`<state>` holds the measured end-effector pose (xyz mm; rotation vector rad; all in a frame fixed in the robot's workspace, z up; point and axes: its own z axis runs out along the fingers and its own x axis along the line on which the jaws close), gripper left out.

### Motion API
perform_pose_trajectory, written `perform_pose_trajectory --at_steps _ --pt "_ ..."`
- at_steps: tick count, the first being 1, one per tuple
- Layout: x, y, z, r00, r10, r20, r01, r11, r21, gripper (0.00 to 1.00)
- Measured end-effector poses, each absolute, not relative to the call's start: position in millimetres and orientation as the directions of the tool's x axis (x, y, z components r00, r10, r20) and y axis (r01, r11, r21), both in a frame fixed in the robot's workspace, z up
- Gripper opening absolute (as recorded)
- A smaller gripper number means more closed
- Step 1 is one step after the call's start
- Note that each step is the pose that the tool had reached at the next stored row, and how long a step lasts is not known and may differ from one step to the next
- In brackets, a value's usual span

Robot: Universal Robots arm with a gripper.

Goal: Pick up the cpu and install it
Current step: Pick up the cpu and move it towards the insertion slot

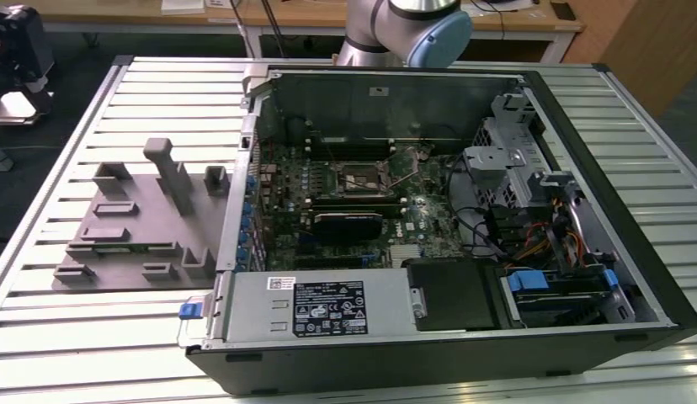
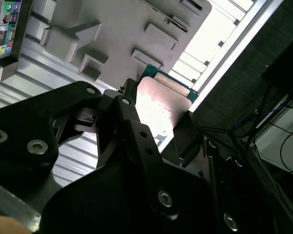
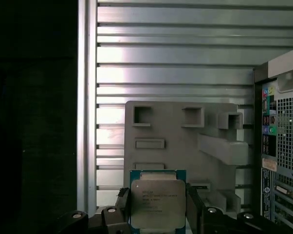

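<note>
The cpu (image 3: 157, 202), a flat square chip with a silvery top plate and a greenish rim, sits between my gripper's (image 3: 157, 208) two black fingers (image 3: 121, 201), which are shut on its opposite edges. In the second wrist view the cpu (image 2: 158, 97) shows as a bright plate in the same grip (image 2: 156, 119). It hangs well above the slatted table, over the grey fixture block (image 3: 185, 131). In the exterior view the motherboard's socket (image 1: 365, 178) lies inside the open computer case (image 1: 618, 210), with its frame raised.
The grey fixture block (image 1: 135, 227) with its pockets and posts lies on the slatted metal table (image 1: 56, 337), on the exterior view's left of the case. The arm's base (image 1: 405, 25) stands behind the case. The table's edge (image 3: 83, 97) borders dark floor.
</note>
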<state>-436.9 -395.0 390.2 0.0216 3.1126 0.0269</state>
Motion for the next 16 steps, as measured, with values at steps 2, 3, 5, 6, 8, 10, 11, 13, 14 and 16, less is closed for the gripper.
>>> perform_pose_trajectory --at_steps 2,3,5,6,8,10,11,13,14,16 --pt "-437 -395 394 -0.999 0.014 -0.029 0.014 1.0 0.017 0.54" --pt "-437 -395 397 -0.999 0.014 -0.029 0.014 1.0 0.018 0.54" --pt "-437 -395 402 -0.999 0.014 -0.029 0.014 1.0 0.018 0.54" --pt "-437 -395 404 -0.999 0.014 -0.029 0.014 1.0 0.018 0.54" --pt "-437 -395 409 -0.999 0.014 -0.029 0.014 1.0 0.017 0.54" --pt "-437 -395 413 -0.999 0.014 -0.029 0.014 1.0 0.018 0.54" --pt "-437 -395 416 -0.999 0.014 -0.029 0.014 1.0 0.018 0.54" --pt "-437 -395 419 -0.999 0.014 -0.029 0.014 1.0 0.018 0.54" --pt "-437 -395 420 -0.999 0.014 -0.029 0.014 1.0 0.018 0.54" --pt "-437 -395 420 -0.999 0.014 -0.029 0.014 1.0 0.018 0.54"
